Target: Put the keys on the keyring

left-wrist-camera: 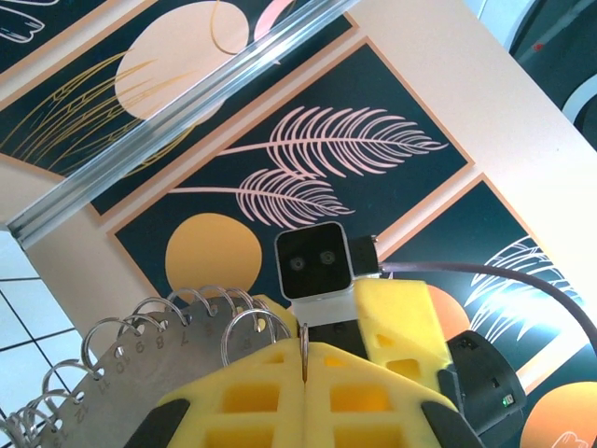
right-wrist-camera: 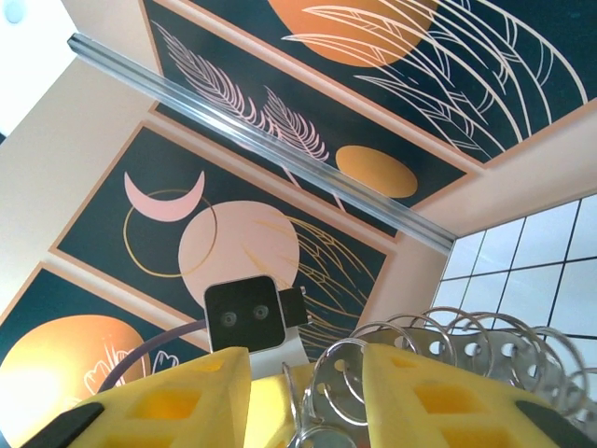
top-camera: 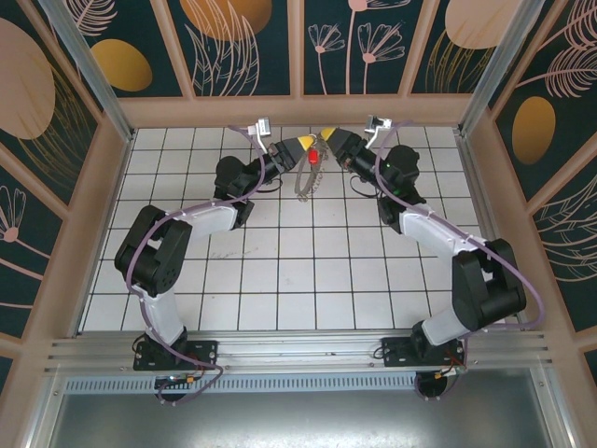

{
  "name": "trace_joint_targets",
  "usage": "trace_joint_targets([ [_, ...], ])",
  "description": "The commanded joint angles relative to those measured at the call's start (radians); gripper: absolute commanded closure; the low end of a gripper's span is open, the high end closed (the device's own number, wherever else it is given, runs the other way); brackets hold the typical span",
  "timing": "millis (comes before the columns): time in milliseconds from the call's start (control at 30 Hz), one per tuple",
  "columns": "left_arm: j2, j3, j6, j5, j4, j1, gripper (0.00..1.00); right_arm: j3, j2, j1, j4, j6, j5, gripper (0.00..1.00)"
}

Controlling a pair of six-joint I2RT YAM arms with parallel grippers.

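At the far middle of the white tiled table (top-camera: 280,271), both arms meet nose to nose, lifted off the surface. From above we see the left gripper (top-camera: 303,146) and the right gripper (top-camera: 326,138) tip to tip, with one key (top-camera: 312,159), its red head bright, just below where they meet. One keyring (top-camera: 306,182) dangles under it as a pale, fringed strand. So the count is one key, one keyring and two grippers. The left wrist view gives the close detail. The left gripper (left-wrist-camera: 305,359) has its yellow fingers (left-wrist-camera: 242,392) pressed together, pinching a thin wire edge of the keyring (left-wrist-camera: 168,345). A row of small wire loops curls over a flat metal plate stamped with numerals. Beyond them the other arm's camera block (left-wrist-camera: 317,261) faces back. On the right wrist view, the right gripper (right-wrist-camera: 308,392) has its yellow fingers (right-wrist-camera: 168,401) spread apart. One wire loop of the keyring (right-wrist-camera: 485,341) stands in the gap, with more loops and a punched plate fanning off to one side. Whether the loop in the gap touches either pad, I cannot tell. The left arm's camera block (right-wrist-camera: 244,315) looks straight in.
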Motion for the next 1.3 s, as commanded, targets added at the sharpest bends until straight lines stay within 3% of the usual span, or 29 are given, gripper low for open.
trace_joint_targets([
  [0,-0.002,-0.004,0.033,-0.008,0.061,-0.004,1.0,0.039,0.004,0.014,0.071,0.012,0.004,0.65],
  [367,0.001,-0.001,0.054,-0.006,0.037,-0.004,1.0,0.014,-0.078,0.023,-0.003,-0.071,0.057,0.65],
  [1267,-0.006,-0.006,0.059,0.001,0.039,-0.004,1.0,0.044,-0.007,0.061,0.017,-0.065,0.032,0.67],
])
